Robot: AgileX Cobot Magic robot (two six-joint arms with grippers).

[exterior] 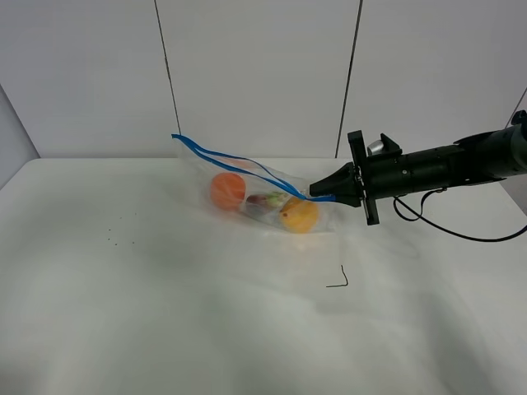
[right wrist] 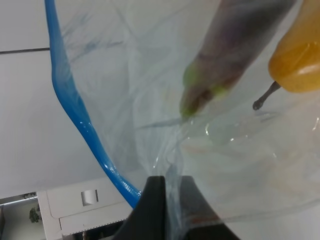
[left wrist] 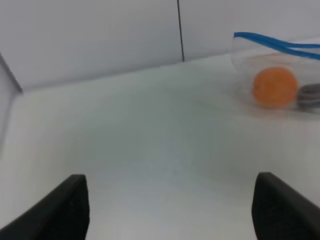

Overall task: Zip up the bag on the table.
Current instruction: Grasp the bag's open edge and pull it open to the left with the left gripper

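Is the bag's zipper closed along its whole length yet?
No, the two blue zipper strips of the bag run visibly apart in the high view, away from the right gripper.

Clear crinkly plastic bag [exterior: 262, 191], blue zipper strip [exterior: 216, 154] parted, holding orange, purple and yellow produce; lies on white table [exterior: 165, 313].

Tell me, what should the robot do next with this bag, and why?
Probably bring the open left gripper over to the blue zipper strip. The right gripper pinches the bag at one corner, the strip gapes open, and the left one is apart from it.
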